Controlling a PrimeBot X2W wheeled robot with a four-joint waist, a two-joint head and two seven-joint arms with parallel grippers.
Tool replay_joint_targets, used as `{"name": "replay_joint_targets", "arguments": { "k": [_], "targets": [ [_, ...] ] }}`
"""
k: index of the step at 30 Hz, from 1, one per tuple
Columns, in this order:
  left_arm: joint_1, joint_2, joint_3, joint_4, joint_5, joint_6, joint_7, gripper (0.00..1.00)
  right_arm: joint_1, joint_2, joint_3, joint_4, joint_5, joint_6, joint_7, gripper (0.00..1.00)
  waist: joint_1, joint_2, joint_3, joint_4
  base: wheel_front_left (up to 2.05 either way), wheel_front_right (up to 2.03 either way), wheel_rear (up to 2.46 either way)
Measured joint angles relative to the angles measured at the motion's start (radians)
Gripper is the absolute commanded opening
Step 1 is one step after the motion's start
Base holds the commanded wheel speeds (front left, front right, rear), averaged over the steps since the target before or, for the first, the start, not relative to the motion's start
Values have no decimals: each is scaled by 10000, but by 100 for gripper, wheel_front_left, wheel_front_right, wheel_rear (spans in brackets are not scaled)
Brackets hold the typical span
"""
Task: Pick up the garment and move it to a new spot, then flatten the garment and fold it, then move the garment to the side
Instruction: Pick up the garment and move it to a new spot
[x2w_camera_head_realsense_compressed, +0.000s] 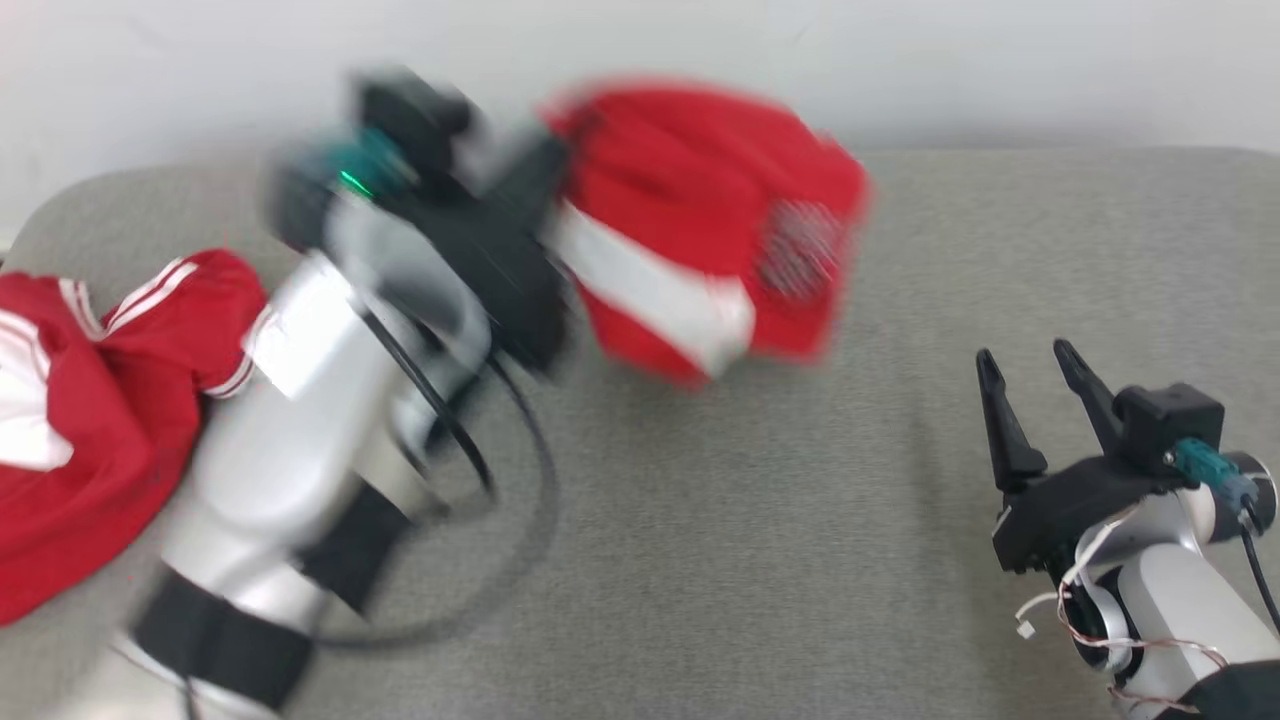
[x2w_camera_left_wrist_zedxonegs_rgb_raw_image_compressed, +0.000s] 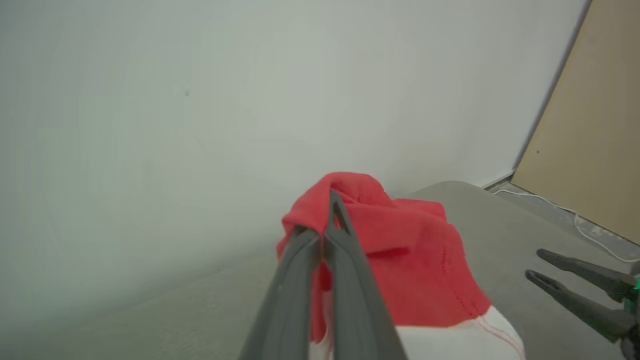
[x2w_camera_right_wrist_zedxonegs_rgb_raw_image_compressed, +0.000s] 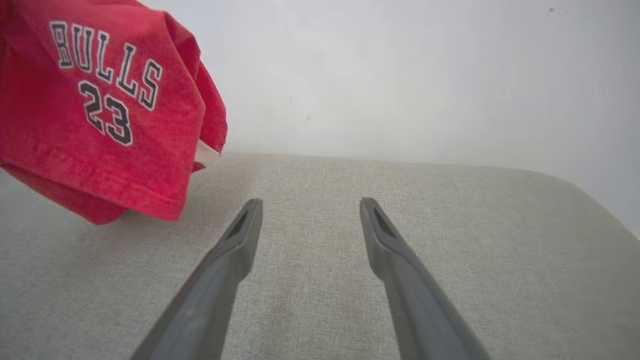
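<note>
— Fingers (x2w_camera_left_wrist_zedxonegs_rgb_raw_image_compressed: 345, 260) of the left gripper (x2w_camera_left_wrist_zedxonegs_rgb_raw_image_compressed: 322, 215): how did they stand?

— Clenched on a bunched fold of the red Bulls garment (x2w_camera_head_realsense_compressed: 700, 200). In the left wrist view the two dark fingers lay pressed together with red cloth pinched between them near the tips.

— And where was the garment?

— It hung from that grip above the far middle of the grey cloth-covered table (x2w_camera_head_realsense_compressed: 750, 550), close to the white wall (x2w_camera_head_realsense_compressed: 1000, 60). It was crumpled, with a white panel showing on its lower side. In the right wrist view its hem hung clear of the table, and the print "BULLS 23" faced the camera. The head view was blurred around the left arm and the garment.

— What about the right gripper (x2w_camera_head_realsense_compressed: 1025, 352)?

— It was at the near right, well apart from the garment. Its fingers were spread wide and released, with nothing between them but bare table.

— Anything else on the table?

— A second red garment (x2w_camera_head_realsense_compressed: 100, 400) with white stripes lay heaped at the near left edge, just beside the left forearm. I could not tell whether they touched.
</note>
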Motion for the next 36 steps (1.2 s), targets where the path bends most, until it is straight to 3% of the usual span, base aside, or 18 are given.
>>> {"name": "replay_joint_targets", "arguments": {
  "k": [6,13,18,19,20,26,36],
  "targets": [
    [1749,-692,-744,-610,-779,-71,-67,0,356,-15,-148,-107,63,-8,-174,100,0,0,-205,-422,0,0,0],
    [3762,-828,-1440,4,-1208,-71,-184,0,517,-111,-357,-217,140,-77,-265,100,1,1,-141,-625,0,0,0],
    [4312,-886,-2142,414,-1753,-71,-291,0,483,-44,-268,-127,140,-77,-334,100,2,0,-235,-620,0,0,0],
    [4431,-876,-2266,506,-1762,-71,-291,32,453,-8,-215,-98,140,-77,-334,100,2,0,-265,-621,0,0,0],
    [4498,-863,-2360,545,-1783,-69,-291,100,427,15,-194,-73,140,-77,-336,100,1,0,-298,-622,0,0,0],
    [4390,-821,-2619,-86,-2272,-69,-433,100,412,6,-209,0,140,-77,-351,100,1,0,-516,-555,0,0,0],
    [4038,-533,-1791,-1035,-2270,161,-771,100,599,153,-165,2,242,-77,-431,100,2,1,-626,-629,0,0,0]
  ]
}}
